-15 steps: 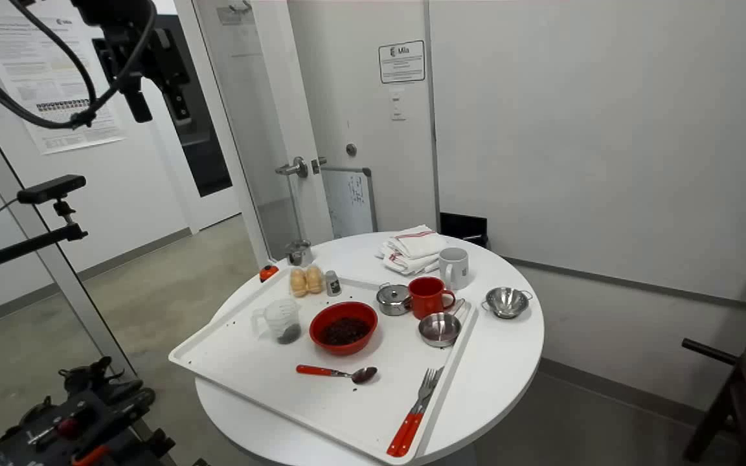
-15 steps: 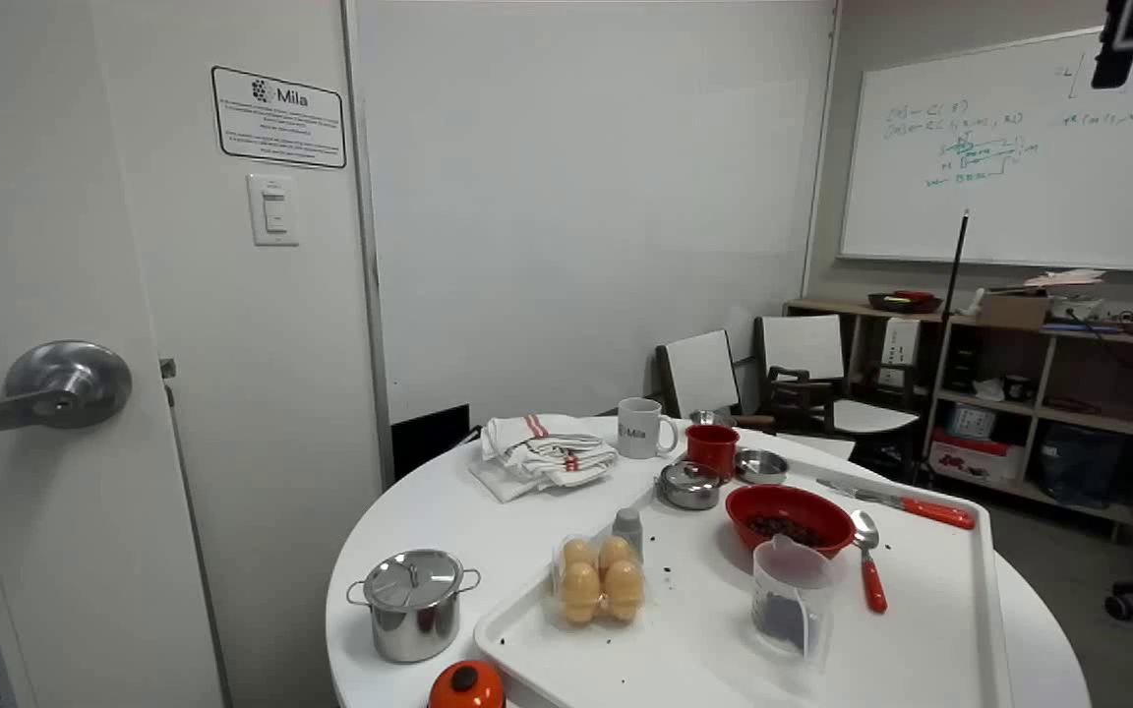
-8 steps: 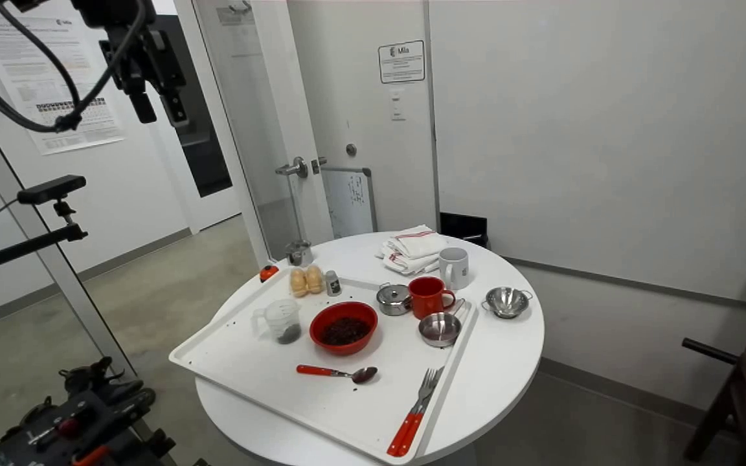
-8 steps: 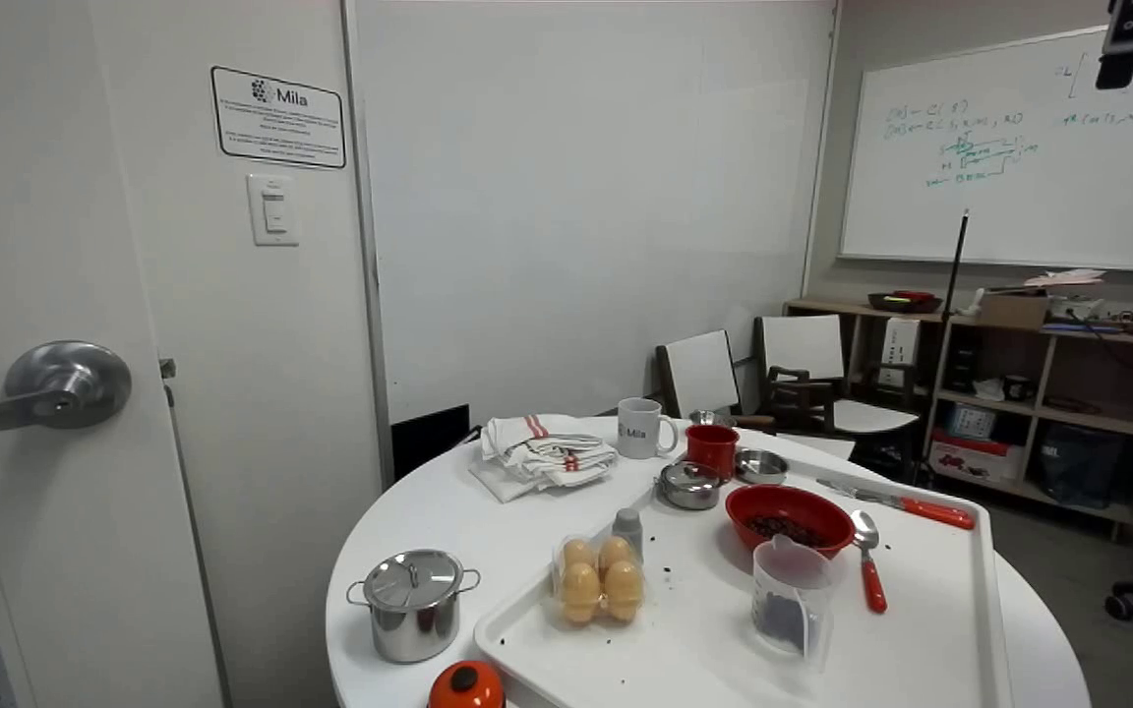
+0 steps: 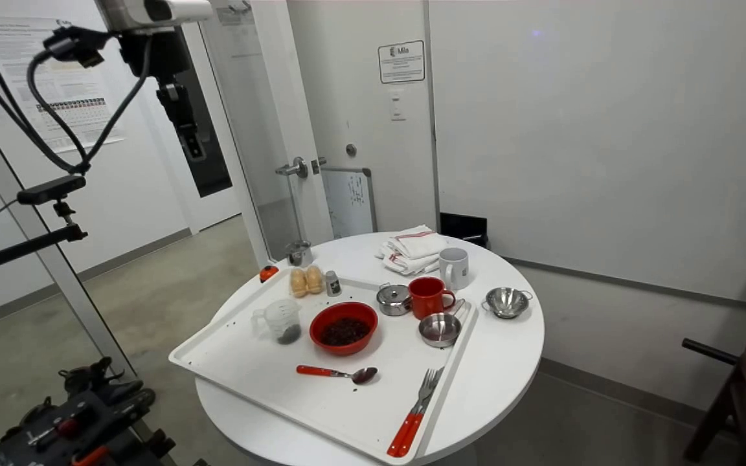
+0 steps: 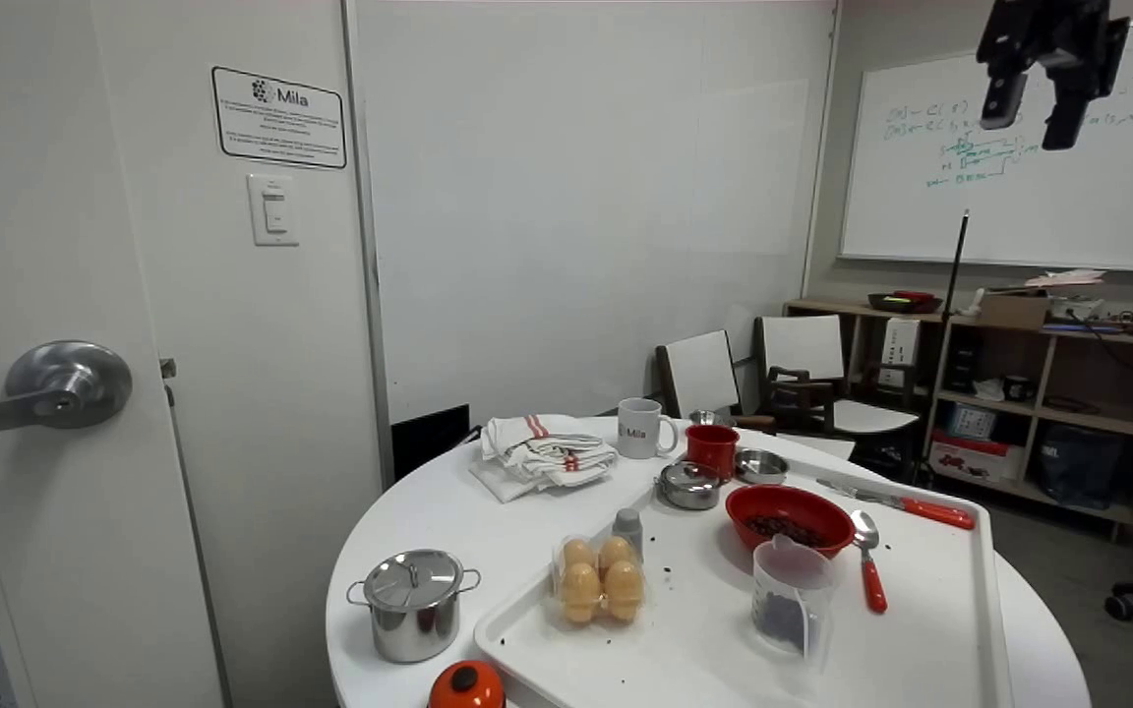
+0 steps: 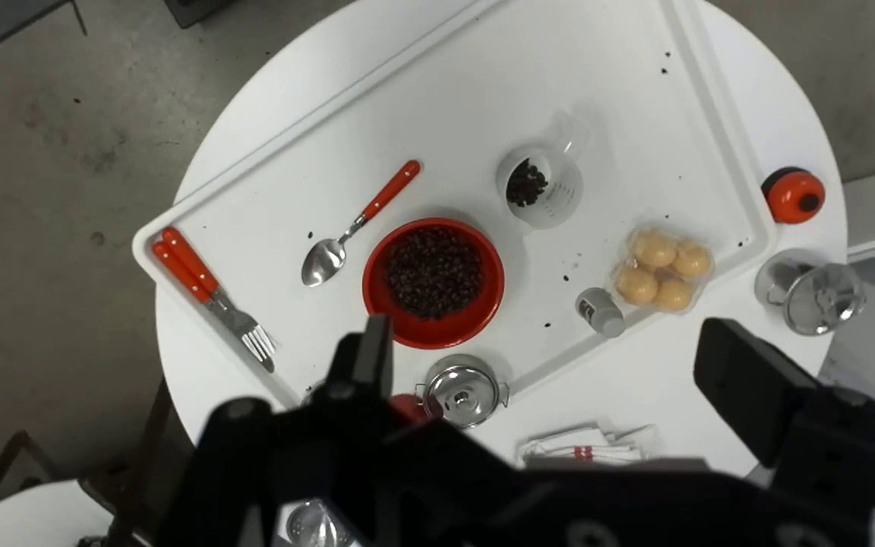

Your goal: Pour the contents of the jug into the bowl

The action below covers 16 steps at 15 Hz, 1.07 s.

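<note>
On a white tray (image 5: 250, 366) with a raised rim and rounded corners, the measuring jug (image 6: 791, 590) stands upright, thin-walled and translucent, with a handle at its side and printed gauge marks. Small dark beans (image 7: 526, 184) lie at its bottom. Just beside it, with a strip of tray between, sits a round red bowl (image 7: 445, 333), smooth-walled and flared toward its lip, with a broad layer of similar beans (image 7: 434, 273) inside (a few stray bits (image 7: 548, 325) speckle the tray too). Well above all this hangs the gripper (image 6: 1034, 116), black and angular, its two fingers (image 6: 1065, 120) standing wide apart; the wrist view shows a broad gap between them too. Near the bowl lies a spoon (image 7: 364, 218) with a shiny metal head and a slim red handle. Toward one edge of the tray, a clear moulded carton (image 6: 602, 600) holds four smooth tan eggs (image 6: 580, 592), and a small grey shaker (image 6: 628, 531) with a domed cap stands next to it. A squat, lidded metal pot (image 6: 690, 488), bright and reflective, rests close to a cylindrical red mug (image 5: 425, 298). Off the tray, on the round white table (image 6: 517, 541), lie folded white towels (image 6: 549, 452), creased, with red stripes, beside a pale mug (image 6: 638, 431) lettered "Mila".
</note>
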Motion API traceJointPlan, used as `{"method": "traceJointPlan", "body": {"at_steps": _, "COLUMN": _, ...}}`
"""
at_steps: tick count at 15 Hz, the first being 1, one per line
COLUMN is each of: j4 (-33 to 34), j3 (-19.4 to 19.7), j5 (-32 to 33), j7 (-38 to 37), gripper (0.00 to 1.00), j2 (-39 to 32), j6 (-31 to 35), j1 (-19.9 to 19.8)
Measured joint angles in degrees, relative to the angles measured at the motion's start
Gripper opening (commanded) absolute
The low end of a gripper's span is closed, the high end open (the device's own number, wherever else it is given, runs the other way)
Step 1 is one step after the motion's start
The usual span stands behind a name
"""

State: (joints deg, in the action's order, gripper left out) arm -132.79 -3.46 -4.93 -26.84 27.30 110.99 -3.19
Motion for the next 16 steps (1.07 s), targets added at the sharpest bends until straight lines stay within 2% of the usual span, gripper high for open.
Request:
{"method": "traceJointPlan", "body": {"at_steps": 3, "j4": -2.6, "j3": -3.0, "j5": -1.6, "j7": -10.0, "gripper": 1.00, "j2": -1.1, "j6": 6.8, "j1": -0.1}}
{"method": "traceJointPlan", "body": {"at_steps": 5, "j4": -5.3, "j3": -6.5, "j5": -1.6, "j7": -18.3, "gripper": 1.00, "j2": -0.8, "j6": 11.6, "j1": -0.1}}
{"method": "traceJointPlan", "body": {"at_steps": 6, "j4": -6.0, "j3": -7.5, "j5": -1.4, "j7": -19.5, "gripper": 1.00, "j2": -0.8, "j6": 12.1, "j1": 0.2}}
{"method": "traceJointPlan", "body": {"at_steps": 12, "j4": -5.8, "j3": -6.3, "j5": -1.4, "j7": -19.4, "gripper": 1.00, "j2": -1.1, "j6": 11.0, "j1": 0.3}}
{"method": "traceJointPlan", "body": {"at_steps": 14, "j4": -4.3, "j3": -6.3, "j5": -1.3, "j7": -20.2, "gripper": 1.00, "j2": -3.6, "j6": 7.7, "j1": 0.2}}
{"method": "traceJointPlan", "body": {"at_steps": 16, "j4": -1.3, "j3": -6.9, "j5": -0.7, "j7": -22.2, "gripper": 1.00, "j2": -9.2, "j6": 4.7, "j1": 0.3}}
